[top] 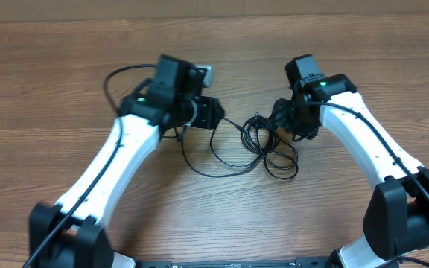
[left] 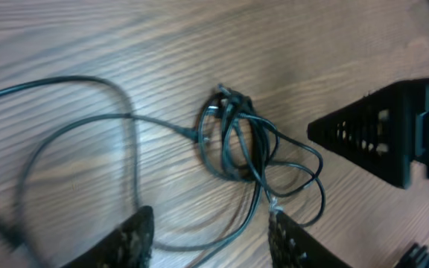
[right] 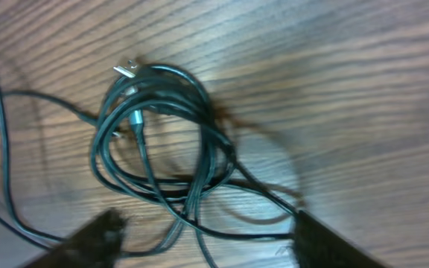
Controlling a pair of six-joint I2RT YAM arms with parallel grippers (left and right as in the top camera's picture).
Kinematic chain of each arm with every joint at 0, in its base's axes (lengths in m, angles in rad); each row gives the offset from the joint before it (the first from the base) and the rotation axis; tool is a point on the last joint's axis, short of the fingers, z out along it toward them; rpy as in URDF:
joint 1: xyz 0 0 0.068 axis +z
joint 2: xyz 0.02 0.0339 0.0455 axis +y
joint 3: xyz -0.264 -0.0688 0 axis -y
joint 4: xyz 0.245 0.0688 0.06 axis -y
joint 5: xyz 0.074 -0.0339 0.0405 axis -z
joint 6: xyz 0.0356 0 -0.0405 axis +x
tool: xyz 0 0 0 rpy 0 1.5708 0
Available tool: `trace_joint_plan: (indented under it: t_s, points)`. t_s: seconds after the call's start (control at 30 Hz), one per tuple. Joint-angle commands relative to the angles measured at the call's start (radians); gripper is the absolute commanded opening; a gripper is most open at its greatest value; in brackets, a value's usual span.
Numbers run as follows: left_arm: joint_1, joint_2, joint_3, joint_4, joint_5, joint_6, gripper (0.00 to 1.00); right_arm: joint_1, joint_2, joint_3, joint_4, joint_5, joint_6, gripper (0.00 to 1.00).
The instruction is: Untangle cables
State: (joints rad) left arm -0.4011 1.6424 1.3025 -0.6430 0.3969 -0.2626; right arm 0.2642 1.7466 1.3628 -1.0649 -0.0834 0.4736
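Mostly bunched, the thin black flexible cables (top: 263, 145) lie on the brown wood-grain table (top: 51, 89), between the two grippers. Their middle is a small knot of overlapping round coils. One long loose loop trails from it toward the left arm, and smaller loops spill toward the near edge. A small silvery metal plug (right: 127, 69) sticks out at the top of the coil. The cords look smooth and glossy. The left gripper (left: 211, 223) has its black ridged fingers apart, clamping nothing, with a strand lying on the table between them. The right gripper (right: 207, 231) is likewise spread wide and empty, near the bundle, though blurred.
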Motion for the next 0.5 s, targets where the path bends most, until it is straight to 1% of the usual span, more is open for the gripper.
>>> trace_joint_plan:
  t_s: [0.0, 0.03, 0.1, 0.2, 0.47]
  points:
    - [-0.048, 0.082, 0.011, 0.047, 0.019, -0.003, 0.50, -0.046, -0.019, -0.001, -0.002, -0.071, -0.004, 0.81]
    - [-0.061, 0.113, 0.011, 0.067, 0.019, -0.003, 0.49, -0.060, -0.019, -0.001, -0.006, -0.094, -0.005, 0.84]
    - [-0.082, 0.164, 0.011, 0.097, 0.019, -0.003, 0.49, -0.081, -0.018, -0.001, -0.016, -0.110, -0.006, 0.87]
    - [-0.112, 0.232, 0.011, 0.136, 0.019, -0.003, 0.49, -0.103, -0.019, -0.001, -0.026, -0.111, -0.008, 0.88]
    - [-0.179, 0.369, 0.011, 0.207, 0.019, -0.008, 0.45, -0.108, -0.018, -0.001, -0.027, -0.121, -0.008, 0.88]
